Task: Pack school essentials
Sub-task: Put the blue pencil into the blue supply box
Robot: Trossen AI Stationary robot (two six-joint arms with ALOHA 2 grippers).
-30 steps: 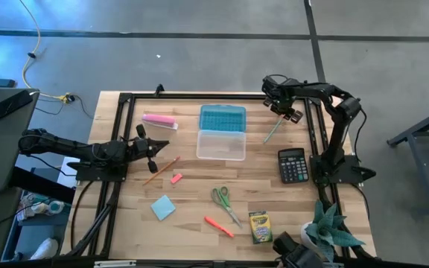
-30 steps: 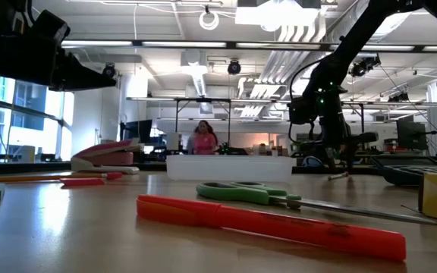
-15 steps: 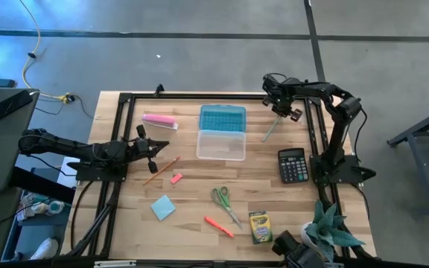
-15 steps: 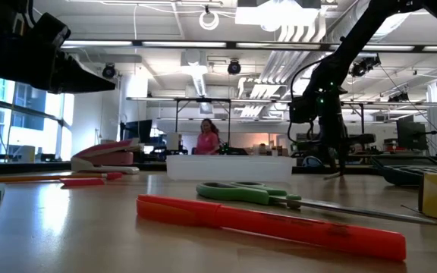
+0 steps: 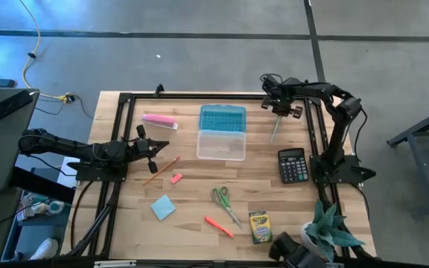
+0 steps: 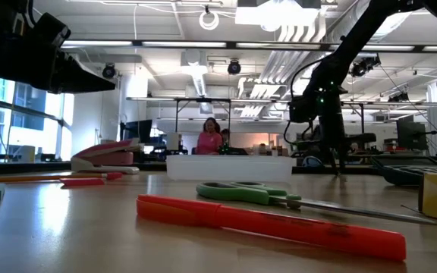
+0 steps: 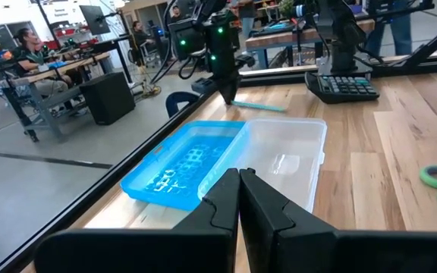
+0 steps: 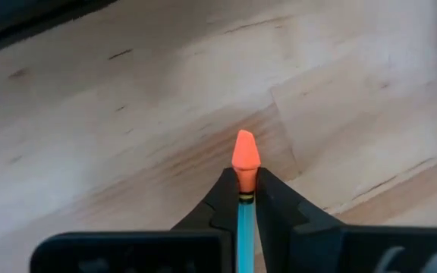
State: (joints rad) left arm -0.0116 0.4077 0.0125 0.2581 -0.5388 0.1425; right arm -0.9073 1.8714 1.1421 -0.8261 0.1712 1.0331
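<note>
My right tool (image 5: 277, 112) has just closed on the pencil (image 5: 275, 126) at two o'clock on the bench (image 5: 199, 201), beside the open case (image 5: 222, 131); packing can start. Left tool (image 5: 153, 147) stays shut at nine.

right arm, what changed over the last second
The right tool closed on the thin teal pencil with the orange eraser cap near the table's far right edge, and the pencil swung from a slant to nearly straight toward the near edge. The left tool, the clear plastic case with the blue lid and the green-handled scissors stayed put.
</note>
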